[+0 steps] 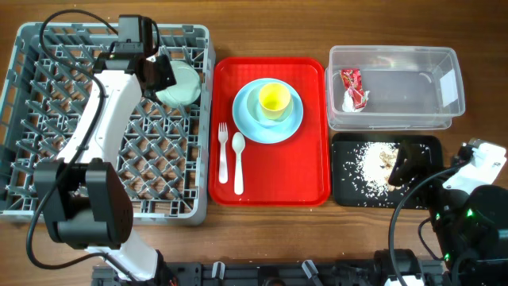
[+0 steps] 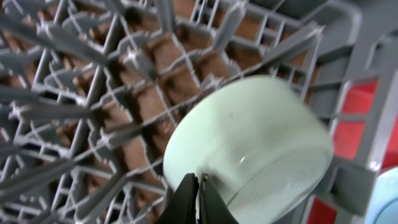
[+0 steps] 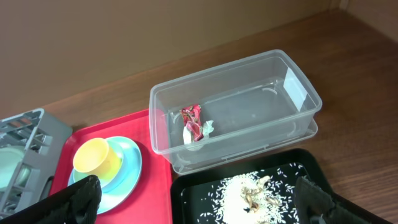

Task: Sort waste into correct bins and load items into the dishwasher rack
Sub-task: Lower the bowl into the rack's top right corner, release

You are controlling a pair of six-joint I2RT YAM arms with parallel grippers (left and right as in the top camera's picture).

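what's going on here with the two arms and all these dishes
The left gripper is shut on nothing, against the outside of the mint-green bowl, which lies tilted at a corner of the grey dishwasher rack beside the red tray. The right gripper hangs open above the black tray, which holds the rice scraps. The wrappers lie in the clear tub. The blue plate, yellow cup, fork and spoon sit on the red tray, not yet loaded.

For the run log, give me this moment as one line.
left gripper: shut and empty, against mint-green bowl in dishwasher rack | right gripper: open | wrappers: in clear tub | plate, yellow cup, fork, spoon: on red tray
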